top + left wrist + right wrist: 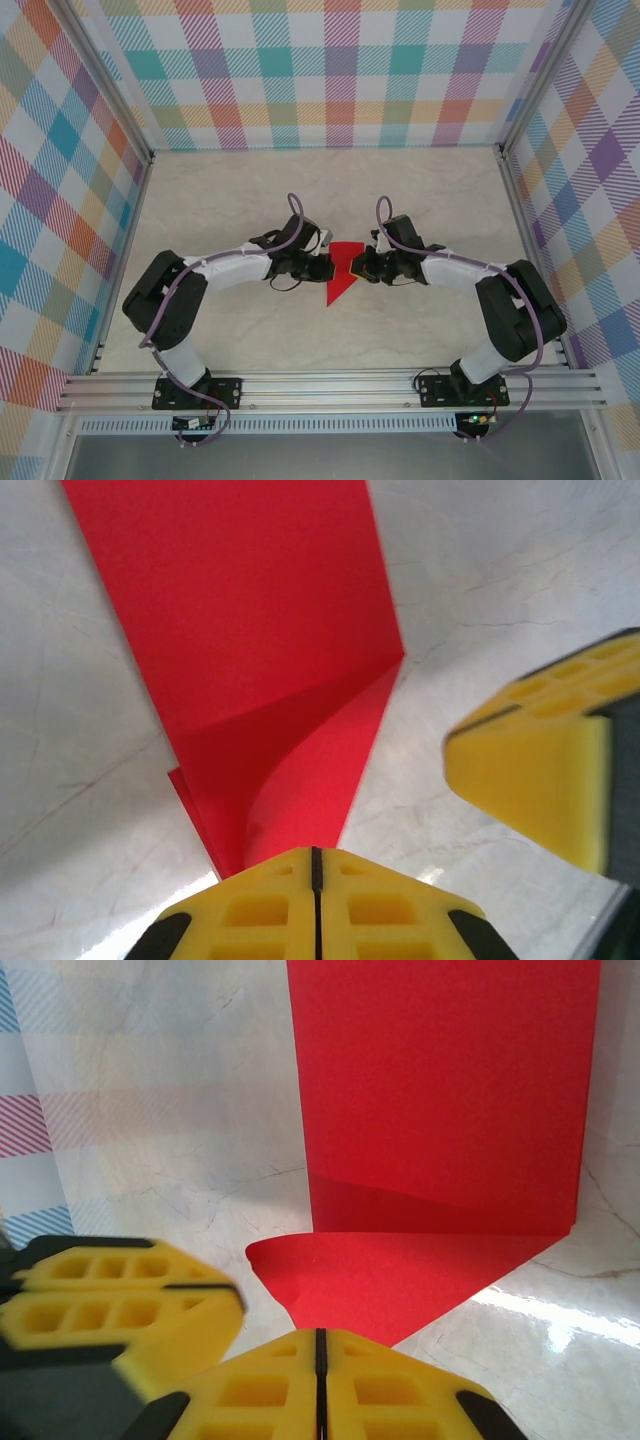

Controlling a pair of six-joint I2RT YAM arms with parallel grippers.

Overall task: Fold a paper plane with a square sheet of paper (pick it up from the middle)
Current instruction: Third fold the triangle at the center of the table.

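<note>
Left gripper [316,858] and right gripper [318,1336] are clamped shut on opposite sides of the square sheet of paper [342,275], laid lengthwise between them.

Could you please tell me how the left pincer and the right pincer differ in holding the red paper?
The left pincer grips the square sheet of paper from its left, the right pincer from its right. At the left pincer the paper bends in a curve; at the right pincer it creases straight. Both are shut on it.
</note>
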